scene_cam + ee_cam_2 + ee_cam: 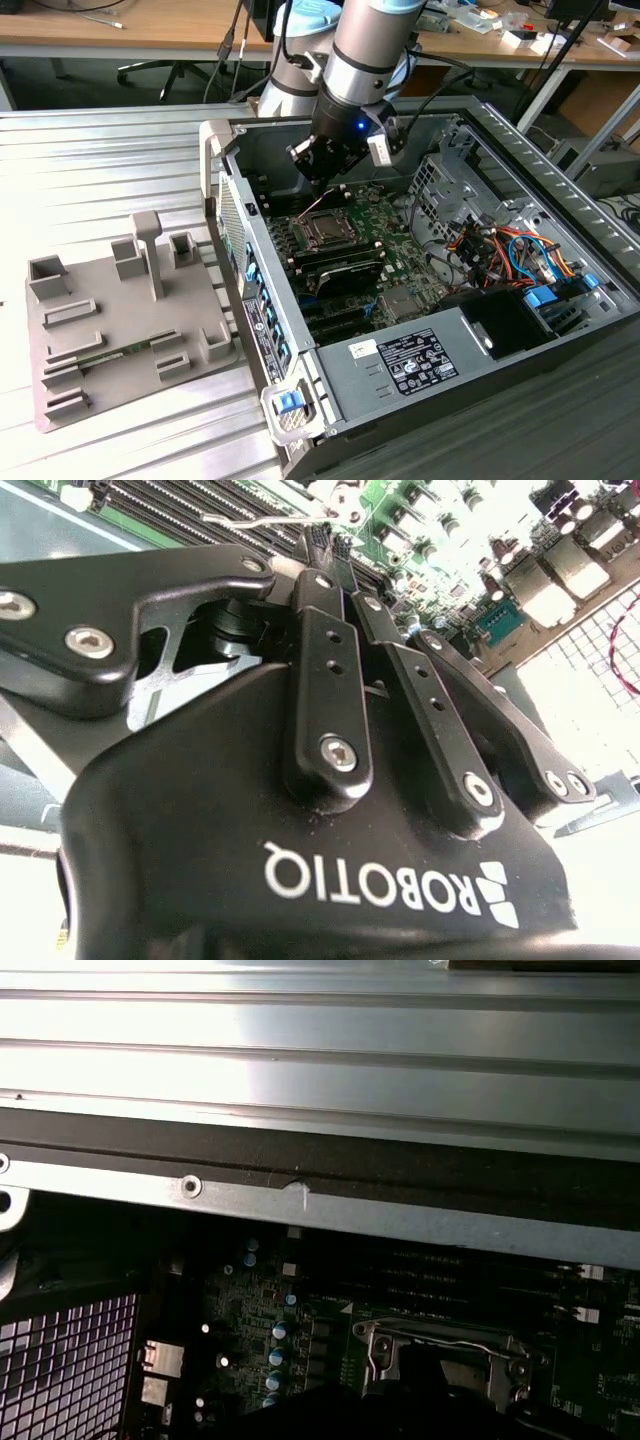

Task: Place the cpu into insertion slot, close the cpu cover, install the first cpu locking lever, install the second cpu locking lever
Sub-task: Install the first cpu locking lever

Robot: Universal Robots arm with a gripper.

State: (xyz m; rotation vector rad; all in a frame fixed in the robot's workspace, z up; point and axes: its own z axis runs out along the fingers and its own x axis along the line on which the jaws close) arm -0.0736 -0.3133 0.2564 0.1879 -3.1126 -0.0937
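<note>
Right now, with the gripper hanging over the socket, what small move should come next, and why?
Probably a short, straight descent. In the exterior view the gripper hangs above the cpu cover, apart from it, inside the computer case. In the second wrist view its fingers are pressed together with nothing visible between them, so it looks set to press rather than grasp.

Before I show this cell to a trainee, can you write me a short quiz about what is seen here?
1. In the exterior view, on which side of the computer case does the grey fixture plate lie? A. the view's left B. the view's right C. inside the case
2. True or false: the hand hangs outside the case.
3. Fill in: on the green board, the hand hangs nearest to the ___.
Key: 1 A. 2 false. 3 insertion slot.
</note>
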